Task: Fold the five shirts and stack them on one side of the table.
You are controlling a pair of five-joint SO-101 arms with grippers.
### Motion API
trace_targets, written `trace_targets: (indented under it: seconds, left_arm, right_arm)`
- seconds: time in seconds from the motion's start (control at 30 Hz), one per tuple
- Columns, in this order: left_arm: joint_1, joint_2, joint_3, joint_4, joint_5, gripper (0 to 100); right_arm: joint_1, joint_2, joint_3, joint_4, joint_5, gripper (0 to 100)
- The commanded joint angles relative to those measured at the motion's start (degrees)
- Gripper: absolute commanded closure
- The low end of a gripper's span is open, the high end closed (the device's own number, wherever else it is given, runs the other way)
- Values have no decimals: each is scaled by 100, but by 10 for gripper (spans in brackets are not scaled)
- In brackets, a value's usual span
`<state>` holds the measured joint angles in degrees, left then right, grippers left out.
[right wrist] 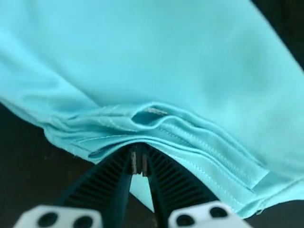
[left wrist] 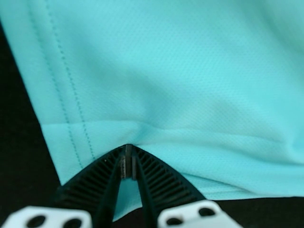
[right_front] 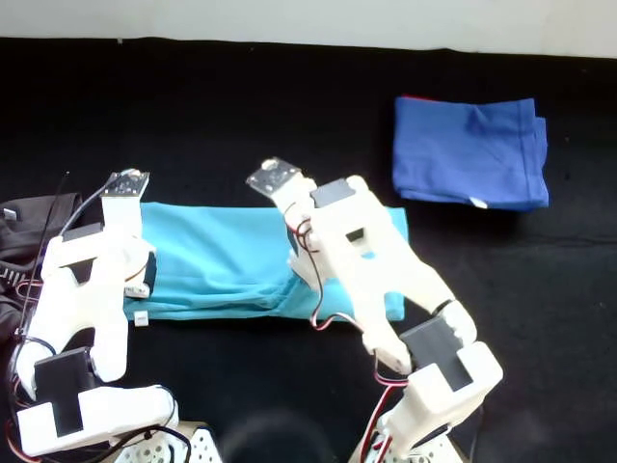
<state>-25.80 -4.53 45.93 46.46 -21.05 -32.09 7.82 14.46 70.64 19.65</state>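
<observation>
Nearest the lens, the left gripper [left wrist: 128, 164] is pinched onto the hem of the turquoise knit shirt [left wrist: 180, 80], and the right gripper [right wrist: 138, 161] is clamped on its layered edge. That shirt lies mid-table as a long, half-folded strip. One folded royal-blue shirt [right_front: 468, 149] sits well apart on the black table [right_front: 289, 106]. Most of the folding, I judge, remains.

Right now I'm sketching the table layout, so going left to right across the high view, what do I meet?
Dark bundle → left gripper → right gripper → folded blue shirt. The turquoise shirt, gripped by both, spans under them, so it has no single place.
</observation>
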Motion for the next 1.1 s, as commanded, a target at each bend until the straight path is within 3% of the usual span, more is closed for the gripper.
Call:
trace_targets:
  seconds: [0.0,0.57,1.07]
  left_arm:
    - [-66,-4,4,-237,-53,991]
    - [-66,-4,4,-237,-53,991]
    - [-66,-92,-4,-176,-53,992]
  right_arm:
    - [-48,-224,13,-295,-237,992]
    - [-13,734,13,-734,-264,992]
    - [4,-2053,57,391,-237,992]
